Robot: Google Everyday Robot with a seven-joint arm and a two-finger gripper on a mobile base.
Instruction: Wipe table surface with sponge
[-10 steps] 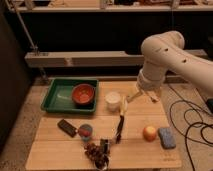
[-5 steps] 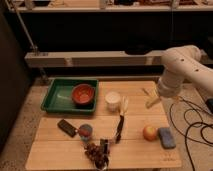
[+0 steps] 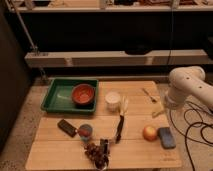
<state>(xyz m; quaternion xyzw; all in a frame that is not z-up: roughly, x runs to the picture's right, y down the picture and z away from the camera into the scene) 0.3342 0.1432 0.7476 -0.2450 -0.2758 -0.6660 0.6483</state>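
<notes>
The table surface [image 3: 60, 150] is a light tan wooden top filling the lower half of the camera view. The sponge [image 3: 166, 137], a small blue-grey block, lies near the table's right front edge, just right of the onion [image 3: 149, 132]. My white arm [image 3: 186, 89] reaches in from the right. My gripper [image 3: 158, 111] hangs below it over the table's right side, behind the onion and sponge and apart from both. It holds nothing that I can see.
A green tray [image 3: 56, 96] with a red bowl [image 3: 83, 94] sits at back left. Also on the table are a white cup [image 3: 113, 100], a dark flat block [image 3: 66, 127], a small blue-grey cup [image 3: 85, 131], a dark long tool [image 3: 120, 127] and a dark cluster [image 3: 97, 152]. Cables [image 3: 200, 131] lie on the floor at right.
My arm and gripper have swung from the table's middle back to the right, and now sit lower near the right edge, closer to the onion and sponge.
</notes>
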